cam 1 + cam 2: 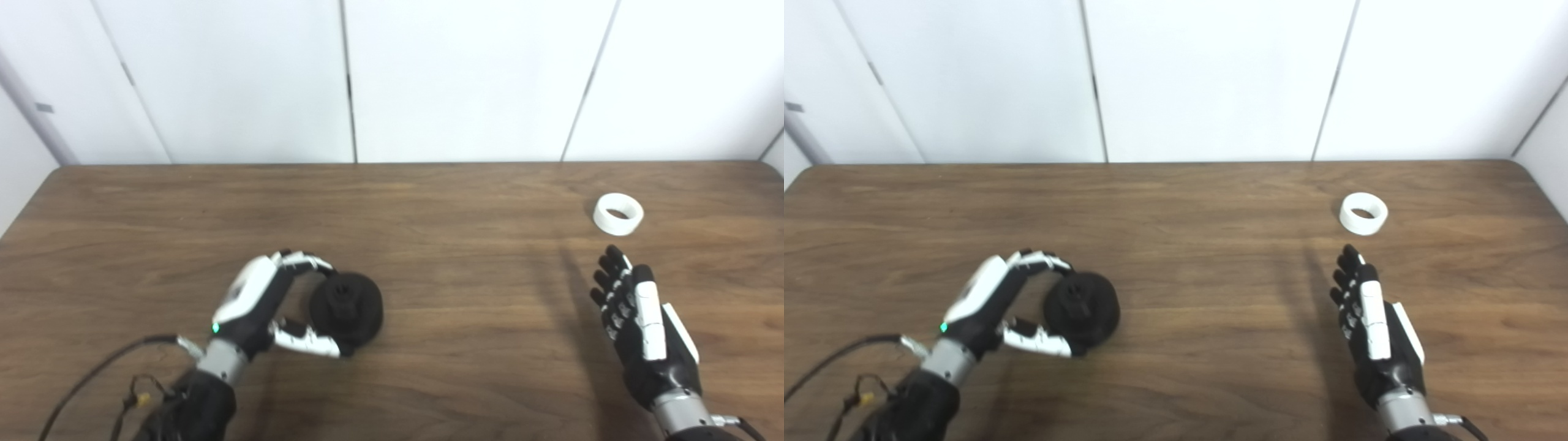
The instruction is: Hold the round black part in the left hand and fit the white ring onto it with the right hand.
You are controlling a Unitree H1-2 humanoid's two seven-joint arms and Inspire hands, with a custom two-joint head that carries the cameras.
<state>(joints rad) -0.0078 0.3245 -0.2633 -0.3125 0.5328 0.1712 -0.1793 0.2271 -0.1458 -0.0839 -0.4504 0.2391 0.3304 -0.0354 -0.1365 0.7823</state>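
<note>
The round black part [349, 306] with a raised hub is held just above the wooden table [465, 202], left of centre. My left hand [263, 306] is closed around its left side, fingers curled over its far edge and thumb under its near edge. The part also shows in the right eye view [1084, 309]. The white ring [618, 214] lies flat on the table at the far right. My right hand [637, 318] is open and empty, fingers straight and pointing toward the ring, a short way nearer than it and apart from it.
White wall panels [343, 73] stand behind the table's far edge. A black cable [92, 373] trails from my left wrist at the near left. The table's rounded right corner [1519, 165] lies just past the ring.
</note>
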